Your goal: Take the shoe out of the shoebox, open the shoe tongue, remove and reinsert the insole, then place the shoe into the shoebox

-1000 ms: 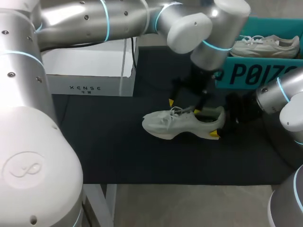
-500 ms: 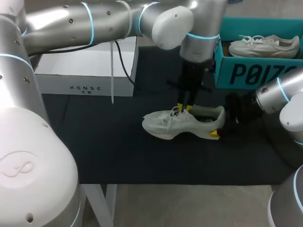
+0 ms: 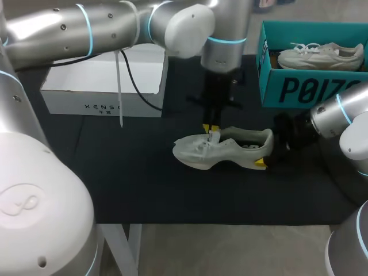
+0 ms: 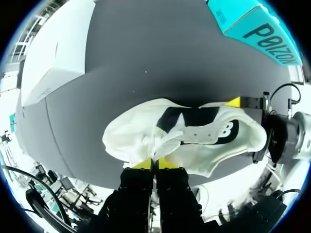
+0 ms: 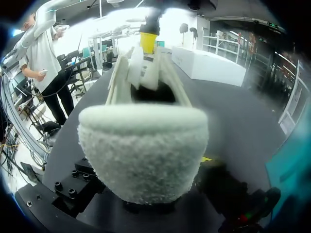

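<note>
A pale grey-white shoe (image 3: 221, 152) stands upright on the black mat, toe to the left. My left gripper (image 3: 211, 129) comes down from above onto the lace area, its yellow tips pressed together on the top of the tongue (image 4: 163, 145); it is shut on it. The shoe's opening and dark insole (image 4: 194, 119) lie just to the right of those tips. My right gripper (image 3: 267, 149) straddles the heel, one yellow fingertip (image 3: 261, 163) on its near side and one fingertip (image 4: 233, 102) on its far side. The fuzzy heel (image 5: 143, 145) fills the right wrist view.
The teal shoebox (image 3: 305, 89) stands at the back right with a second white shoe (image 3: 322, 56) inside. A white box (image 3: 103, 86) sits at the back left, a cable hanging before it. Bare black mat lies in front of the shoe.
My left gripper was open above the shoe's collar; it has shifted left to the laces and shut on the tongue. The right gripper and the shoe have stayed put.
</note>
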Robot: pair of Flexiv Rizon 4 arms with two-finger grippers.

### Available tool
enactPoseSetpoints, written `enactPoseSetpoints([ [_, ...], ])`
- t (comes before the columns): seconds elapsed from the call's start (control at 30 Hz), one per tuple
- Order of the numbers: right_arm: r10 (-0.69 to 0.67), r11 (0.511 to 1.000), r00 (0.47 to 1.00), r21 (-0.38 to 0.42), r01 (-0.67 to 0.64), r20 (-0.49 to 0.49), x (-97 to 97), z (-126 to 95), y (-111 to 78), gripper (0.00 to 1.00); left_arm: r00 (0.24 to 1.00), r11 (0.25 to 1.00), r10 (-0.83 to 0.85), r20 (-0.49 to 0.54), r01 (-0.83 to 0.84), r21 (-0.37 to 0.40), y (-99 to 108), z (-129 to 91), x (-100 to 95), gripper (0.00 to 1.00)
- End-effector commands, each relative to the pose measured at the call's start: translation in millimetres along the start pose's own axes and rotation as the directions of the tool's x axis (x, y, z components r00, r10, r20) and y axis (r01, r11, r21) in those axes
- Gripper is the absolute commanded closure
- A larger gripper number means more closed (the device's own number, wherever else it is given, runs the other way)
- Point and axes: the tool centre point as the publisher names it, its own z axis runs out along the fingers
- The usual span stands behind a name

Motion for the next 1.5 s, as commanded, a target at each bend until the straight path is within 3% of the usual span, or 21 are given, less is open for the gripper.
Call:
enactPoseSetpoints([
  [0.03, 0.001, 1.000, 1.000, 0.003, -0.001, 0.000, -2.5, 6, -3.6, 1.00, 1.000, 0.999, -0.019, 0.006, 0.018, 0.051, 12, 0, -21.0, 1.00],
  [0.33, 0.001, 1.000, 1.000, 0.003, -0.001, 0.000, -2.5, 6, -3.6, 1.00, 0.996, 0.990, -0.084, 0.001, 0.083, 0.113, 20, -5, -55.1, 1.00],
  [0.57, 0.001, 1.000, 1.000, 0.003, -0.001, 0.000, -2.5, 6, -3.6, 1.00, 0.991, 0.981, -0.133, 0.012, 0.130, 0.144, 23, -8, -70.9, 1.00],
  [1.0, 0.001, 1.000, 1.000, 0.003, -0.001, 0.000, -2.5, 6, -3.6, 1.00, 0.980, 0.980, -0.182, 0.079, 0.173, 0.100, 20, 47, -81.5, 1.00],
  [1.07, 0.001, 1.000, 1.000, 0.003, -0.001, 0.000, -2.5, 6, -3.6, 1.00, 0.981, 0.981, -0.177, 0.075, 0.170, 0.095, 19, 51, -81.0, 0.69],
  [1.1, 0.001, 1.000, 1.000, 0.003, -0.001, 0.000, -2.5, 6, -3.6, 1.00, 0.981, 0.981, -0.176, 0.079, 0.169, 0.091, 18, 53, -80.5, 0.46],
  [1.13, 0.001, 1.000, 1.000, 0.003, -0.001, 0.000, -2.5, 6, -3.6, 1.00, 0.981, 0.982, -0.175, 0.080, 0.168, 0.090, 18, 54, -80.1, 0.40],
  [1.23, 0.001, 1.000, 1.000, 0.003, -0.001, 0.000, -2.5, 6, -3.6, 1.00, 0.981, 0.983, -0.171, 0.092, 0.164, 0.077, 17, 55, -79.4, 0.00],
  [1.4, 0.001, 1.000, 1.000, 0.003, -0.001, 0.000, -2.5, 6, -3.6, 1.00, 0.988, 0.986, -0.126, 0.089, 0.115, 0.119, 15, 35, -82.7, 0.00],
  [1.47, 0.001, 1.000, 1.000, 0.003, -0.001, 0.000, -2.5, 6, -3.6, 1.00, 0.997, 0.989, -0.030, 0.071, 0.019, 0.149, 12, 17, -83.9, 0.00],
  [1.5, 0.001, 1.000, 1.000, 0.003, -0.001, 0.000, -2.5, 6, -3.6, 1.00, 0.989, 0.981, 0.147, 0.019, -0.148, 0.126, 10, 3, -83.7, 0.00],
])
